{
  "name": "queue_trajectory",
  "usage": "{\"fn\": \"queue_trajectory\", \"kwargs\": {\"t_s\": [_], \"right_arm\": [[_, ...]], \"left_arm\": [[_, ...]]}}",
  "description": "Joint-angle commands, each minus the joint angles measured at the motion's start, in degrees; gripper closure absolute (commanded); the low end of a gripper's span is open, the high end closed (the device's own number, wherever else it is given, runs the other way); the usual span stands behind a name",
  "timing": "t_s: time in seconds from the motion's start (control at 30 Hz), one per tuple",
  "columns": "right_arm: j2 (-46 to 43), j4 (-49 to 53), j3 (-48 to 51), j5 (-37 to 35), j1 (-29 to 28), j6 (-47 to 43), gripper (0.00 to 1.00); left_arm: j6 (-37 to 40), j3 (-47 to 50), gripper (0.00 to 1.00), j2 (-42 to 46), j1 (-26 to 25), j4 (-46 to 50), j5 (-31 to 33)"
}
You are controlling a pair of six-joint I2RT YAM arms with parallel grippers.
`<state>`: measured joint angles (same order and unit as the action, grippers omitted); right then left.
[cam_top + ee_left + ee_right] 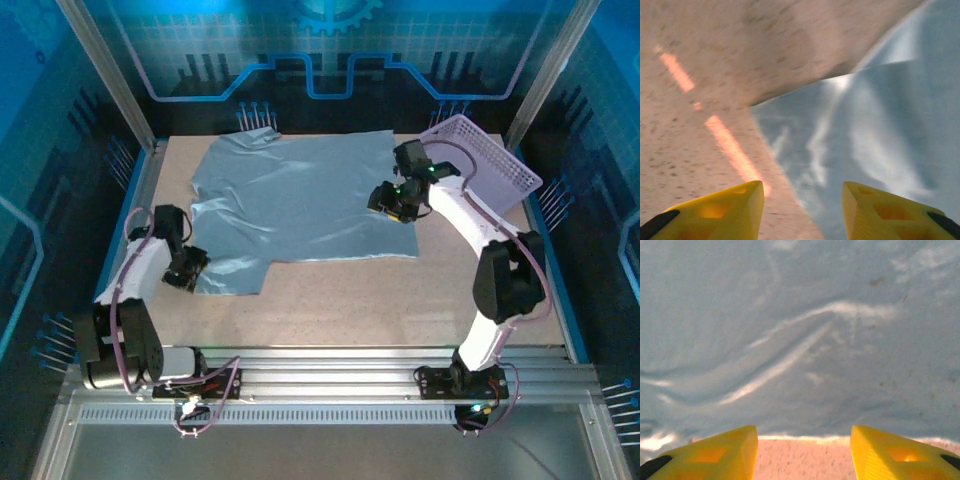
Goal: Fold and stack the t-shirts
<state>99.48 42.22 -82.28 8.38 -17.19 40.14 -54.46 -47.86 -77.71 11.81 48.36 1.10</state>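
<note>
Grey-blue thin t-shirt (300, 205), softly wrinkled, speckled table (400, 300), left hand (802, 197) and right hand (804, 440) parted, empty.

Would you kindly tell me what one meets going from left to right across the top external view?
left tool at the shirt's left edge → t-shirt → right tool at its right edge → lavender basket

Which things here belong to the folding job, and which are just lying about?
Job: pale grey-blue thin fabric t-shirt, spread flat; left tool and right tool, both open over its edges.
Lying about: lavender plastic lattice basket, at the far right corner.
</note>
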Motion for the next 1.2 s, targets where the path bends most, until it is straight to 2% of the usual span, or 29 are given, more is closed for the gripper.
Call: {"fn": "queue_trajectory", "kwargs": {"t_s": [0.0, 0.13, 0.27, 0.37, 0.5, 0.63, 0.73, 0.77, 0.83, 0.87, 0.93, 1.03, 1.17], "right_arm": [[-1.89, -5.99, 7.64, 6.83, 0.31, -0.21, 0.47], [-5.53, -7.21, 13.17, 8.10, 0.82, 0.16, 0.47], [-8.69, -6.75, 15.69, 8.38, 0.91, -0.14, 0.47], [-10.21, -5.93, 17.11, 8.12, 1.03, -0.24, 0.47], [-11.57, -5.47, 18.71, 7.72, 1.63, 0.42, 0.47], [-11.77, -3.48, 18.22, 5.30, 2.22, 0.52, 0.48], [-11.27, -2.12, 17.92, 3.07, 3.14, 1.35, 0.48], [-11.11, -1.74, 17.86, 2.36, 3.62, 1.92, 0.48], [-10.46, 0.26, 17.44, -0.59, 4.42, 3.19, 0.50], [-10.14, 1.15, 17.10, -1.90, 4.76, 3.42, 0.50], [-8.73, 4.14, 15.86, -6.18, 5.44, 4.58, 0.51], [-5.57, 6.69, 14.51, -8.79, 6.99, 6.72, 0.51], [-1.03, 6.42, 13.82, -9.73, 8.69, 10.20, 0.53]], "left_arm": [[1.45, 2.00, 0.54, -2.07, 0.72, -0.69, -0.30], [3.75, 1.70, 0.54, -6.59, 1.56, -3.32, -0.18], [6.74, -1.12, 0.53, -9.90, 4.28, -5.32, 0.09], [9.92, -3.76, 0.54, -12.31, 4.53, -5.38, 0.45], [11.24, -3.13, 0.55, -16.77, 4.55, -8.05, -3.72], [9.70, -1.13, 0.60, -16.95, 3.63, -12.13, -7.99], [9.59, -0.56, 0.68, -16.90, 2.56, -12.50, -8.21], [9.44, -0.26, 0.75, -16.84, 2.51, -13.02, -8.42], [9.00, 0.55, 0.95, -15.65, 2.51, -13.64, -8.28], [8.70, 0.86, 1.00, -14.67, 2.51, -13.53, -7.78], [7.74, 1.51, 1.00, -11.07, 2.45, -12.46, -5.45], [5.25, 2.53, 1.00, -4.86, 2.47, -9.87, -1.61], [2.61, 3.31, 1.00, -1.22, 2.34, -7.38, -1.14]]}}
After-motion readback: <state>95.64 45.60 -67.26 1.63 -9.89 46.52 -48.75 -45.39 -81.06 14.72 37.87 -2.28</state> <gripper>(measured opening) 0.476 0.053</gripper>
